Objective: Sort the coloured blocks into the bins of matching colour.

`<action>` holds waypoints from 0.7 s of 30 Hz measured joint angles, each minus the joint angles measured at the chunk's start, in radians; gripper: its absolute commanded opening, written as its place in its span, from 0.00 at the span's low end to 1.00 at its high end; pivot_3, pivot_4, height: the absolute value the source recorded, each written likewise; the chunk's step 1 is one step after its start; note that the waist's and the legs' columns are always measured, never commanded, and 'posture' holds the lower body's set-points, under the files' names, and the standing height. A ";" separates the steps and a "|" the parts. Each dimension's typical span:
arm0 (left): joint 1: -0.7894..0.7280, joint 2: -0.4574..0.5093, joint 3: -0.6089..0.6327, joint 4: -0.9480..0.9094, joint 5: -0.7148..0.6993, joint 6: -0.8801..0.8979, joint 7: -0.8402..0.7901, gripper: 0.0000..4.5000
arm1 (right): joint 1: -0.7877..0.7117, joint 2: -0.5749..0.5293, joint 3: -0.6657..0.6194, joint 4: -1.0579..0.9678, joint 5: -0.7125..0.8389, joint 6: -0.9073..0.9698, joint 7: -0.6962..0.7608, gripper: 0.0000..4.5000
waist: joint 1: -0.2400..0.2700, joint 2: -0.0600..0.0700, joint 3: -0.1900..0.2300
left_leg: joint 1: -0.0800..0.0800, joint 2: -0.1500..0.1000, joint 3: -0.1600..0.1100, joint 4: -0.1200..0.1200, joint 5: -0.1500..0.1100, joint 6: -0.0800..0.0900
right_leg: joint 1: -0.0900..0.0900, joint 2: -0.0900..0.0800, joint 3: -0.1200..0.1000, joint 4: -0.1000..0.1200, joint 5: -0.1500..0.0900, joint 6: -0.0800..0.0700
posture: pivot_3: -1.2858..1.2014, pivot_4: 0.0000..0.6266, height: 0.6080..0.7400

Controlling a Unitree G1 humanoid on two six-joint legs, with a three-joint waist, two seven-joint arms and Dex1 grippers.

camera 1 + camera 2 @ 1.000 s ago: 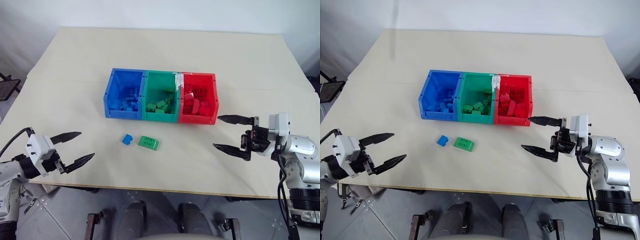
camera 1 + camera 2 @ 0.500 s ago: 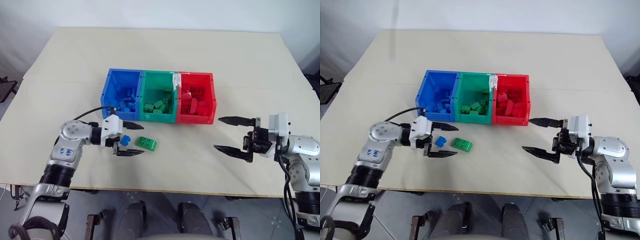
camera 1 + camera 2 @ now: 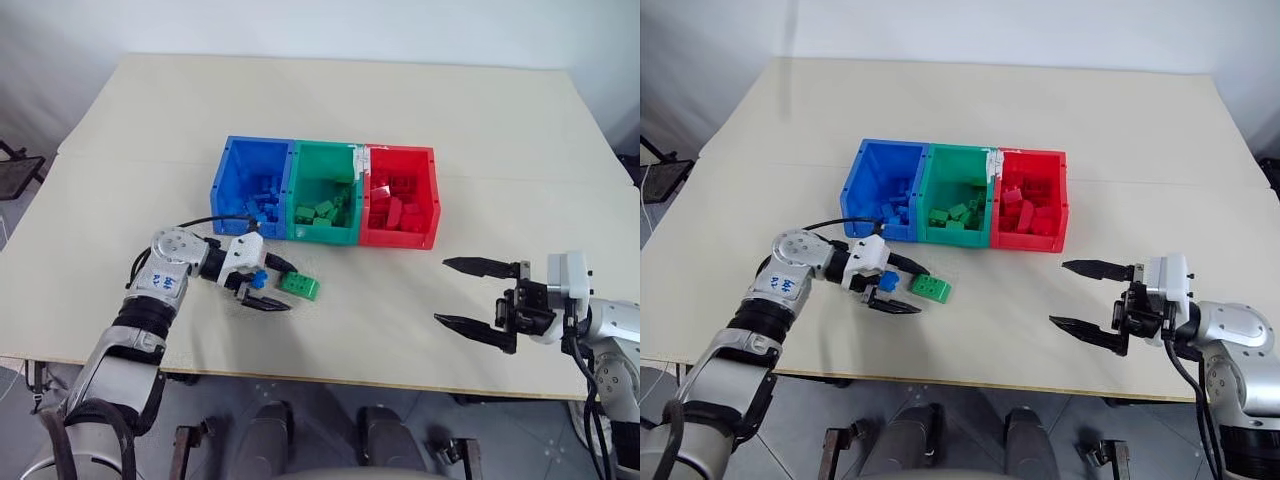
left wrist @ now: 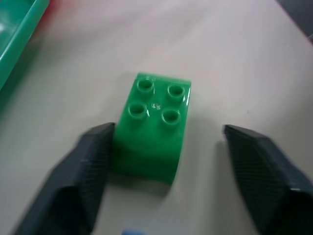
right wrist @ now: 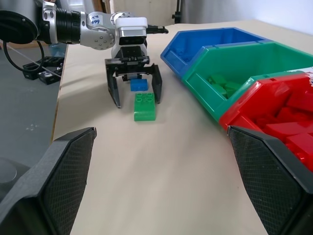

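Observation:
A blue block [image 3: 258, 279] and a green block [image 3: 303, 287] lie on the table in front of the three joined bins. My left gripper [image 3: 285, 287] is open at table level. The blue block sits between its fingers near their base. The near end of the green block [image 4: 154, 122] lies between the fingertips, one finger [image 4: 95, 161] against its side and the other apart. The blue bin [image 3: 225, 185], green bin [image 3: 322, 152] and red bin [image 3: 400, 152] each hold several blocks of their own colour. My right gripper [image 3: 441, 291] hangs open and empty, right of the red bin.
The beige table [image 3: 480, 130] stretches wide behind and beside the bins. Its front edge [image 3: 350, 380] runs close below both grippers. A dark stand [image 3: 15, 165] sits off the table's left side.
My left arm swung in from the table's front left to the two loose blocks, and its fingers have narrowed around them. My right gripper drew back a little toward the front edge, still open.

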 measured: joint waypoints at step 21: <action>-0.282 -0.135 0.169 0.024 -0.038 0.251 0.478 0.33 | 0.016 0.048 0.004 0.003 -0.014 -0.044 -0.048 1.00 | 0.003 -0.001 0.001 | -0.001 -0.001 -0.004 0.004 0.000 0.000 | 0.001 0.000 -0.001 0.001 0.001 0.002 | 0.52 0.24 1.00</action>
